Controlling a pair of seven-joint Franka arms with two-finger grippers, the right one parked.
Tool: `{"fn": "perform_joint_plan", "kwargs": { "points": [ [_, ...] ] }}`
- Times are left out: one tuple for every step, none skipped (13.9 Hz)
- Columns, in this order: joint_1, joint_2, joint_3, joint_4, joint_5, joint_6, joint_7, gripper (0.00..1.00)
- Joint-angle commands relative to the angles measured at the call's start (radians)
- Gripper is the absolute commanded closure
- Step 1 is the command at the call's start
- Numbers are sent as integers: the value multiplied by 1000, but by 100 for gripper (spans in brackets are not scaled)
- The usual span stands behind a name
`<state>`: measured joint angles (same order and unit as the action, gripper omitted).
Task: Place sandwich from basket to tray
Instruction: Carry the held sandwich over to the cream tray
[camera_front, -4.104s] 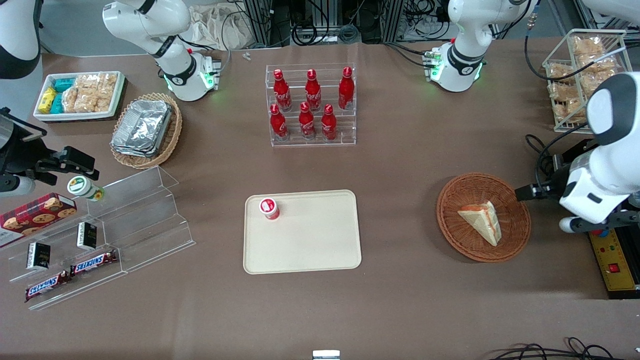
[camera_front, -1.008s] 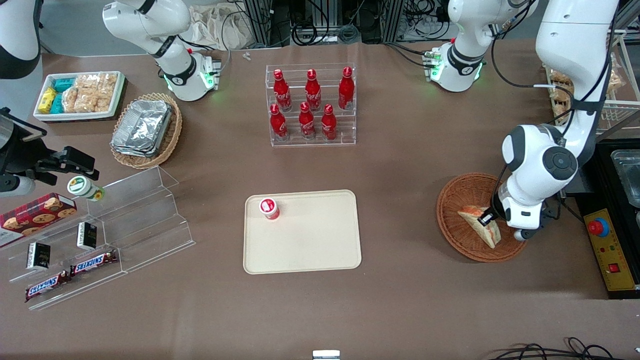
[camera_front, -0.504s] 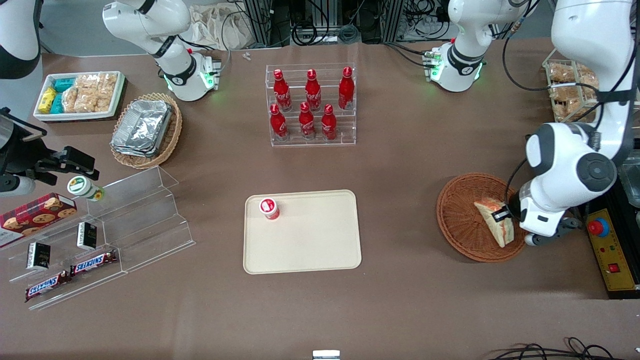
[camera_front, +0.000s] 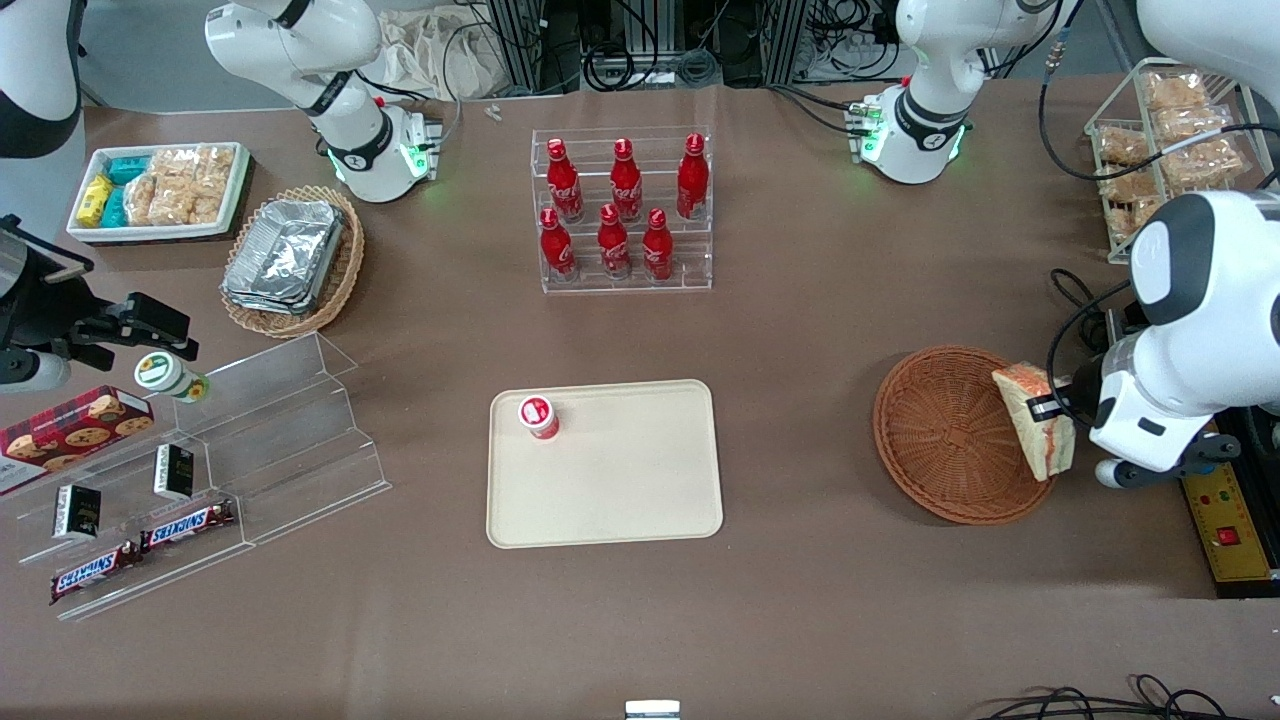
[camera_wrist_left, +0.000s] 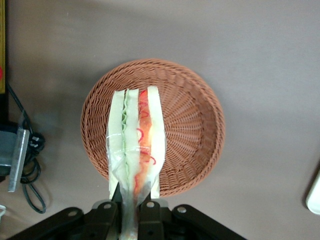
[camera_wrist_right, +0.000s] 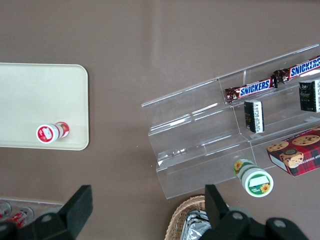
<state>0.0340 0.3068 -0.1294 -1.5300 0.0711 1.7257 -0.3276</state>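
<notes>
The sandwich (camera_front: 1035, 420), a wrapped white-bread wedge with red and green filling (camera_wrist_left: 136, 140), hangs in the air above the rim of the reddish-brown woven basket (camera_front: 940, 435) at the working arm's end of the table. My gripper (camera_front: 1052, 408) is shut on the sandwich, its fingers (camera_wrist_left: 150, 207) pinching the wedge's narrow end. In the left wrist view the basket (camera_wrist_left: 195, 125) lies below the sandwich with nothing in it. The cream tray (camera_front: 620, 480) lies flat near the table's middle, well away from the gripper, and its edge also shows in the right wrist view (camera_wrist_right: 30, 95).
A small red-lidded cup (camera_front: 538, 416) stands on the tray's corner. A clear rack of red bottles (camera_front: 622, 210) stands farther from the camera. A wire rack of snack packs (camera_front: 1165, 150) is by the working arm. A clear stepped shelf (camera_front: 250, 440) with snack bars lies toward the parked arm's end.
The gripper came down into the basket, shut on the sandwich, and has lifted it up and outward over the basket's rim. The basket is now bare.
</notes>
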Motion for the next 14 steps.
{"fn": "perform_joint_plan", "kwargs": {
  "points": [
    [-55,9,-9,95,18,-72,12,98],
    [-87,11,-10,109,10,-78,3,97],
    [-130,11,-10,111,7,-77,2,97],
    [-167,15,-9,126,7,-77,-7,97],
    [-196,23,-10,136,6,-72,-34,97],
    [-229,38,-10,139,6,-66,-78,97],
    [-261,58,-16,154,6,-60,-126,97],
    [-293,101,-25,186,6,-42,-166,97],
    [-321,142,-33,215,6,-37,-200,97],
    [-347,185,-41,237,6,-22,-214,97],
    [-364,222,-53,252,6,15,-221,97],
    [-376,254,-59,257,6,59,-240,97],
    [-384,280,-71,255,6,112,-263,97],
    [-394,308,-79,254,6,156,-278,96]
  ]
}}
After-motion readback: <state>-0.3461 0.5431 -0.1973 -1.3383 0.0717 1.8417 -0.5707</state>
